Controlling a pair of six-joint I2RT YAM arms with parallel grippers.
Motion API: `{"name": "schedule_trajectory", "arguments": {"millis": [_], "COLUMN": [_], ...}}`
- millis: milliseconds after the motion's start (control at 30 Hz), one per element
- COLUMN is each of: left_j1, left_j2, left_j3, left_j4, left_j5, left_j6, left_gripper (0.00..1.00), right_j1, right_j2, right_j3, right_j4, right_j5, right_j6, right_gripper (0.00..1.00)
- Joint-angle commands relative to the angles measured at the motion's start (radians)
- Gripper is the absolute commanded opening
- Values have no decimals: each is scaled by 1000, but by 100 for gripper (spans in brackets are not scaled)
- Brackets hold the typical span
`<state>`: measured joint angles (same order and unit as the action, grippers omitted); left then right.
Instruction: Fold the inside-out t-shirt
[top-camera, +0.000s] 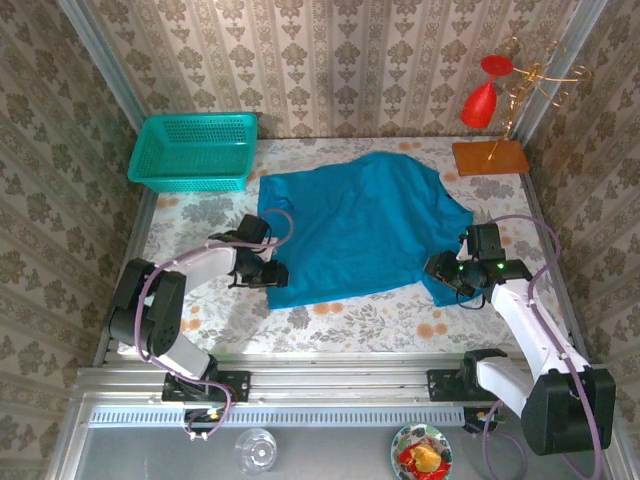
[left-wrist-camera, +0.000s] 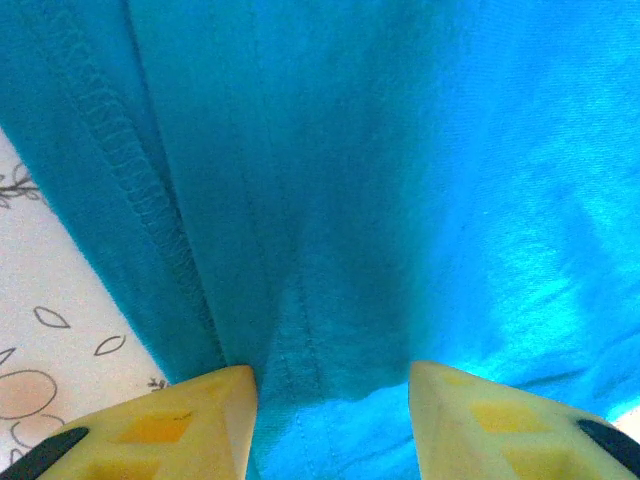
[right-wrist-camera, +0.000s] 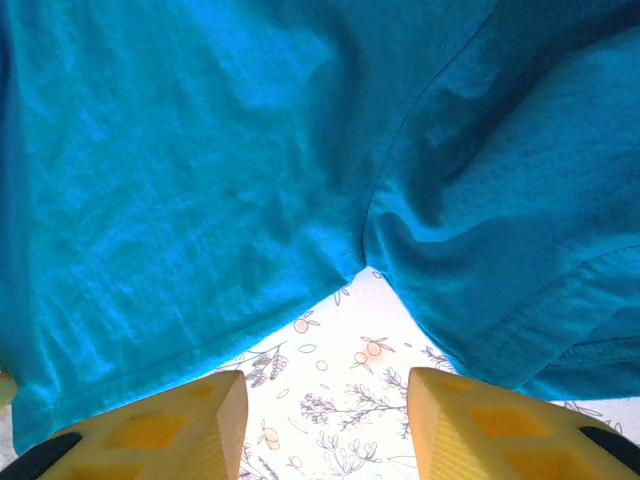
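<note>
On the floral-patterned desk (top-camera: 330, 318) the plain teal-blue cotton t-shirt (top-camera: 360, 225) lay spread mid-frame, the left claw (top-camera: 270, 275) parted over its lower-left hem and the right claw (top-camera: 445, 270) parted, empty, beside its lower-right sleeve, probably flanking it for a two-sided fold.

Two pincers: left pincer (top-camera: 272, 272), right pincer (top-camera: 440, 268). One shirt (top-camera: 360, 225) lies between them. One basket (top-camera: 193, 150) sits beyond the left pincer. One stand (top-camera: 490, 157) with one red goblet (top-camera: 480, 103) is beyond the right pincer. One glass (top-camera: 257, 449) and one bowl (top-camera: 421, 452) lie on the near side of both.
</note>
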<state>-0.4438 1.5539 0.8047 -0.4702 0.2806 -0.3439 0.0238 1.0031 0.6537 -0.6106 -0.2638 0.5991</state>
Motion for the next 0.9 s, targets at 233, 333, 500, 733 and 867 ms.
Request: {"name": "schedule_trajectory", "arguments": {"millis": [233, 333, 500, 733, 867], "left_j1": [-34, -36, -36, -36, -32], "left_j2": [-146, -171, -199, -197, -176], "left_j3": [-74, -95, -146, -167, -167], "left_j4": [-113, -123, -88, -37, 2], "left_j5": [-77, -47, 0, 16, 49], "left_j6": [-45, -59, -87, -92, -100], "left_gripper": [48, 48, 48, 46, 37], "right_j1": [13, 20, 31, 38, 39], "right_j2": [-46, -47, -52, -61, -70], "right_j3": [9, 10, 22, 41, 41], "right_j4": [-61, -64, -71, -90, -93], "right_j5": [-6, -13, -3, 0, 1], "right_j6": [12, 21, 27, 25, 29], "right_gripper": [47, 47, 47, 47, 48]}}
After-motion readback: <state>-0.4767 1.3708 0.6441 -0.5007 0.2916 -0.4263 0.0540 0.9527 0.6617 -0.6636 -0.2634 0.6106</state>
